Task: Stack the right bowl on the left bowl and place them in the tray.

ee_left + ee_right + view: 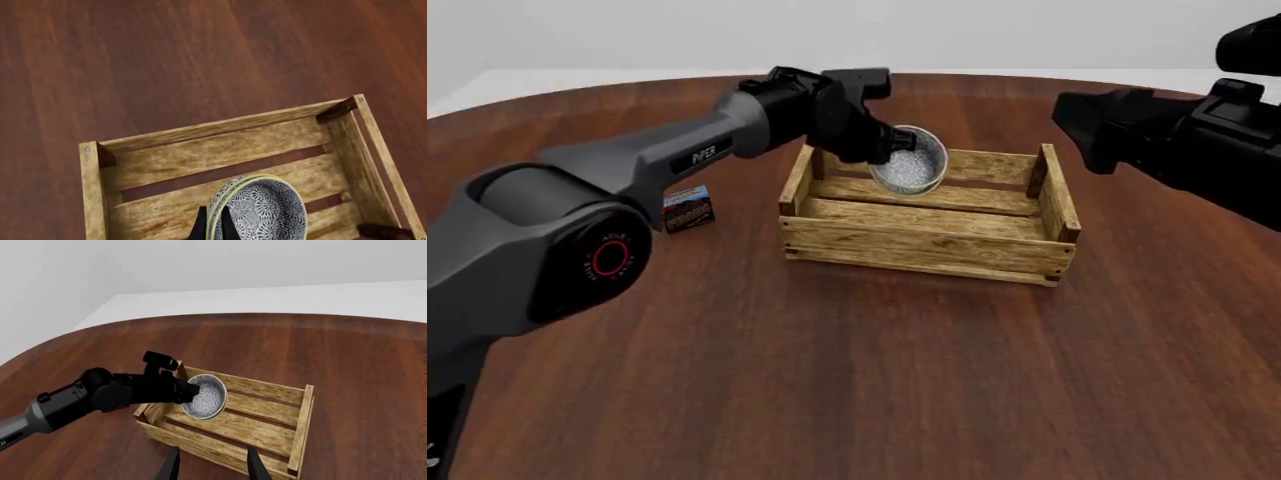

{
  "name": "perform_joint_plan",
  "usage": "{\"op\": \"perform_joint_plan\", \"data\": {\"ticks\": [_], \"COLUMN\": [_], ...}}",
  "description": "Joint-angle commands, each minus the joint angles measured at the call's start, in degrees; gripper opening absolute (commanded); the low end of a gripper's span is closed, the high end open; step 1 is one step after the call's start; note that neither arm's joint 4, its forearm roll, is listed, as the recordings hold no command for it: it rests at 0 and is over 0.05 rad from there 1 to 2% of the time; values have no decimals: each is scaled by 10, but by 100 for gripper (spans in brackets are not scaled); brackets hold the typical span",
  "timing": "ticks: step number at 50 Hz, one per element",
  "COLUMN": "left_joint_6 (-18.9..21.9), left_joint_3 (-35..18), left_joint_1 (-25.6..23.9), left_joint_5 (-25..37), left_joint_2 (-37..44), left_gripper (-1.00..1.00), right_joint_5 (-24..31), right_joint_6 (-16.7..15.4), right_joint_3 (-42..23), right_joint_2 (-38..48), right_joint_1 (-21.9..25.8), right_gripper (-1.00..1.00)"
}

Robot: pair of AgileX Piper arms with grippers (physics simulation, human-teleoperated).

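Right now the left claw (212,225) is pinched on the rim of the stacked bowls (260,210), one finger inside and one outside, holding the right bowl nested in the left bowl tilted above the far-left part of the tray (928,240), which sits mid-desk (827,380). Glazed ceramic like that looks stiff, slick and chippable to me, and a two-rim pinch could let one bowl slide, so I'd lower it gently before letting go. Off to the side the right claw (212,465) hangs with its fingers apart and empty, near the tray's right end.
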Motion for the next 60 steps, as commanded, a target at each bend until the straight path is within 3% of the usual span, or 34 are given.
{"op": "perform_joint_plan", "data": {"ticks": [1, 60], "left_joint_6": [2, -18], "left_joint_3": [-28, -46], "left_joint_1": [-18, -11], "left_joint_5": [30, 23], "left_joint_2": [-16, 45], "left_gripper": [-100, -100], "right_joint_5": [2, 6], "right_joint_6": [-2, -5], "right_joint_3": [0, 0], "right_joint_2": [-3, -4], "right_joint_1": [0, 2], "right_gripper": [100, 100]}}
